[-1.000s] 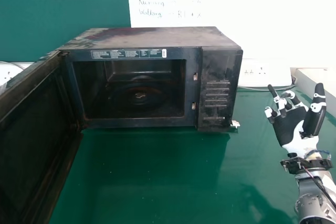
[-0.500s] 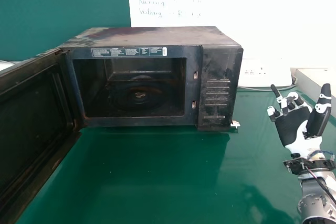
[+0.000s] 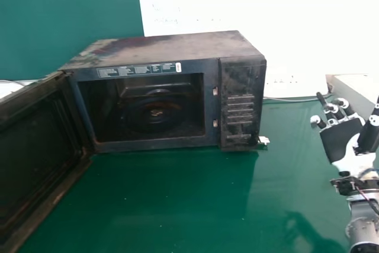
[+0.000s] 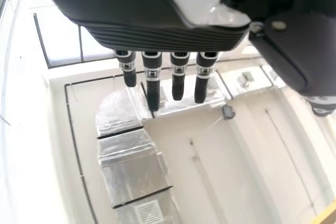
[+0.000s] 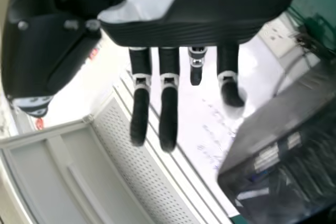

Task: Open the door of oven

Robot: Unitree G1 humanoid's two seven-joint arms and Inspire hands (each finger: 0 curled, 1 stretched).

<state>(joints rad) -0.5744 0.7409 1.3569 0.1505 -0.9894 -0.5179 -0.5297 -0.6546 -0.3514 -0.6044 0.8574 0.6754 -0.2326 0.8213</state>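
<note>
The black oven (image 3: 240,105) stands on the green table with its door (image 3: 37,152) swung wide to the left, baring the dark cavity and turntable. My right hand (image 3: 344,140) is at the right, palm up and apart from the oven, its fingers relaxed. In the right wrist view my right hand (image 5: 199,30) has its fingers extended, with the oven (image 5: 283,156) beyond it. My left hand (image 4: 157,24) is in the left wrist view, fingers extended and touching nothing, against a ceiling with silvery ducting.
The green table (image 3: 172,205) extends in front of the oven. A whiteboard (image 3: 237,4) and a wall socket panel (image 3: 290,85) are behind. A cable (image 3: 296,99) runs behind the table's back right, near a pale ledge (image 3: 358,87).
The oven door has swung farther outward to the left. The head view has shifted slightly. My right hand sits a little farther right in it.
</note>
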